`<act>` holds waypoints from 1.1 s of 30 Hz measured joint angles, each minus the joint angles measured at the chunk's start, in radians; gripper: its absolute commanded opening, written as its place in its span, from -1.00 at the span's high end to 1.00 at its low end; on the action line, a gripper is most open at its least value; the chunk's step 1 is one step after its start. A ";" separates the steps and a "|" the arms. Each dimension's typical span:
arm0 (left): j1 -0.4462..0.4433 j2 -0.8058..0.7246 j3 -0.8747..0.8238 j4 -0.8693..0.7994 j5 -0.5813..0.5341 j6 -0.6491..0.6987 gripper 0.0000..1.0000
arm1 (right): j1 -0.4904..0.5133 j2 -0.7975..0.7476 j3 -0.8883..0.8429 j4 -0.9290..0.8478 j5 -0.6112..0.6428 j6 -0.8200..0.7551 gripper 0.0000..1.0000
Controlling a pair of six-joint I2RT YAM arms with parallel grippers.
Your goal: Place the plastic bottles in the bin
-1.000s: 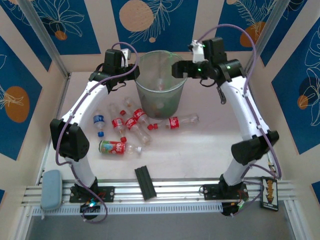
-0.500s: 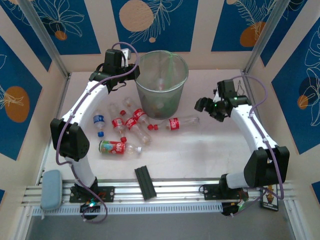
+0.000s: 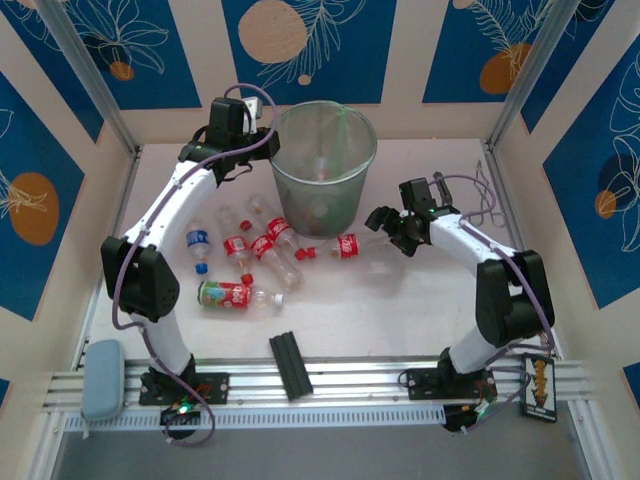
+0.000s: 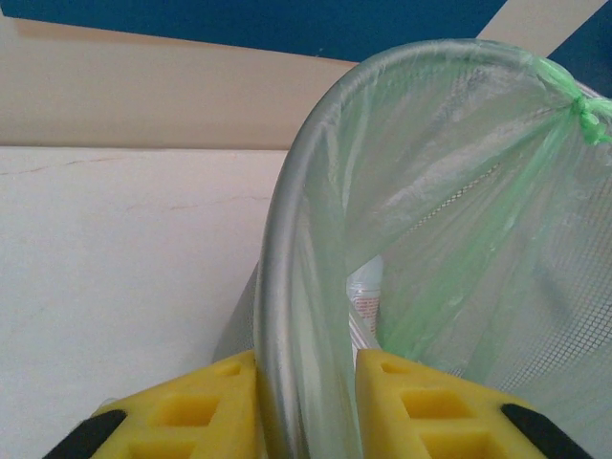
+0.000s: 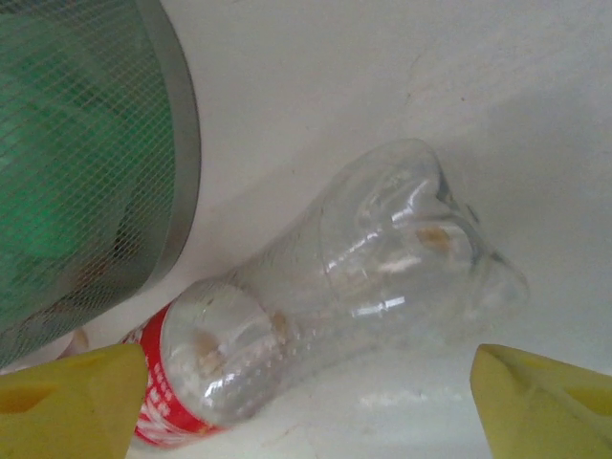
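Note:
The grey mesh bin [image 3: 322, 195], lined with a green bag, stands at the back middle of the table. My left gripper [image 3: 270, 135] is shut on its left rim; its yellow fingers [image 4: 201, 406] clamp the rim [image 4: 287, 287], and a bottle [image 4: 366, 296] shows inside. My right gripper [image 3: 385, 232] hangs open low over a clear red-labelled bottle [image 3: 347, 244] lying right of the bin's foot. That bottle [image 5: 325, 287] lies between the spread yellow fingertips [image 5: 67, 402], untouched, with the bin wall [image 5: 86, 172] beside it. Several more bottles lie left of the bin: blue-labelled [image 3: 198, 243], red-labelled [image 3: 238, 246], green-and-red [image 3: 230, 294].
A black flat bar [image 3: 290, 365] lies near the front edge. A grey-blue case [image 3: 102, 378] rests on the front rail at the left, a card [image 3: 538, 388] at the right. Patterned walls close in the table on three sides.
My right arm has swung away from above the bin and come down to the table, over the bottle right of the bin. The left arm has not moved.

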 measured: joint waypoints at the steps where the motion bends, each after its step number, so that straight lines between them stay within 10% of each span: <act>1: 0.000 0.000 0.000 0.000 0.000 0.000 0.40 | 0.004 0.016 0.003 0.009 0.003 0.006 -0.76; 21: 0.000 0.005 0.011 -0.011 0.000 0.003 0.40 | -0.042 0.207 0.154 -0.045 0.092 -0.148 -0.23; 33: 0.000 0.015 0.023 -0.010 0.000 0.003 0.40 | -0.034 0.229 0.171 -0.098 0.011 -0.222 -0.60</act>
